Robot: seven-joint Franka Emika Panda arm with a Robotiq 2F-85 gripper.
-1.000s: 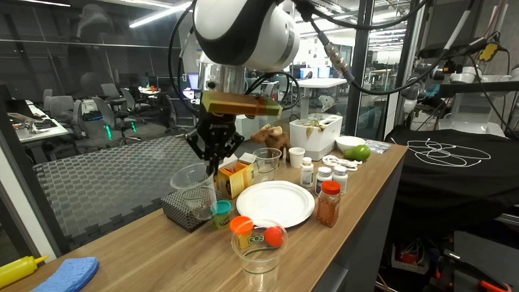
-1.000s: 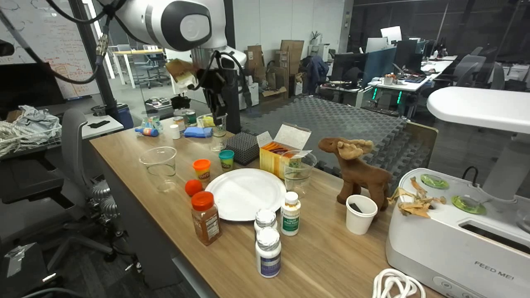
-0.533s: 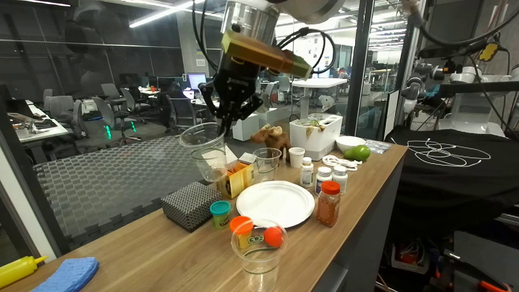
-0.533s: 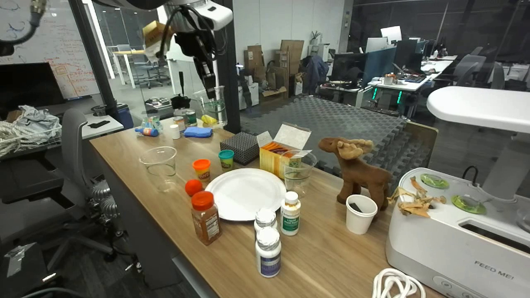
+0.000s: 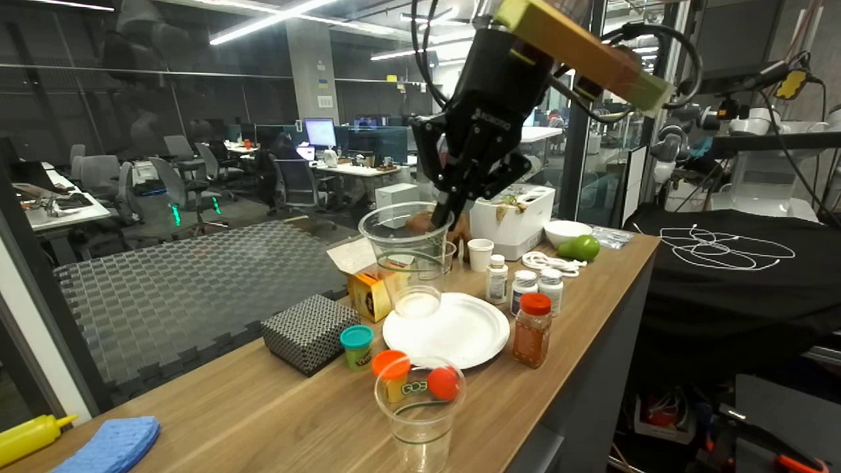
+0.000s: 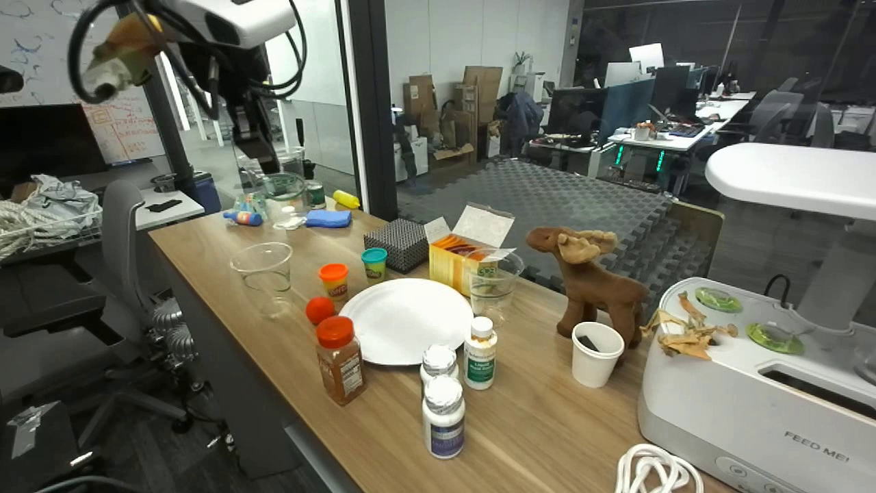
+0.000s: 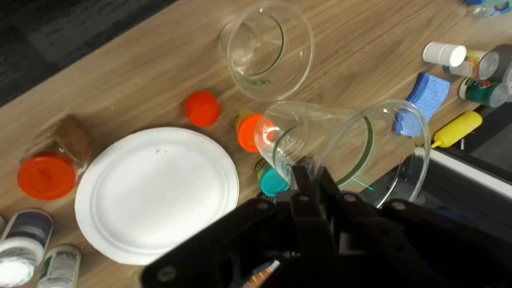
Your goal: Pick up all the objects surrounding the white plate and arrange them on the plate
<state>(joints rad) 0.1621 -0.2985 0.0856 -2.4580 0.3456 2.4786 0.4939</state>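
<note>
My gripper (image 5: 441, 218) is shut on the wall of a clear plastic cup (image 7: 370, 142), which hangs tilted in the air above the counter. Bare and flat, the white plate (image 6: 410, 322) lies on the counter. Around it stand a red-orange ball (image 6: 319, 310), an orange-lidded tub (image 6: 334, 281), a teal-lidded tub (image 6: 374, 266) and a red-capped spice jar (image 6: 340, 363). Three white-capped bottles, among them a green-labelled bottle (image 6: 480, 356), are grouped beside the plate. Other clear cups, a near cup (image 5: 424, 427) and a cup by the carton (image 6: 493, 287), rest upright.
A dark patterned box (image 6: 397, 243) and an open yellow carton (image 6: 452, 267) border the plate. Farther off are a toy moose (image 6: 599, 287), a paper cup (image 6: 597, 356), a white planter (image 6: 746, 397), a blue sponge (image 7: 428, 94) and a yellow squeeze bottle (image 7: 458, 129).
The gripper has lifted the clear cup from near the dark patterned box and carried it up and sideways, tilting as it went. Everything else on the counter stays put.
</note>
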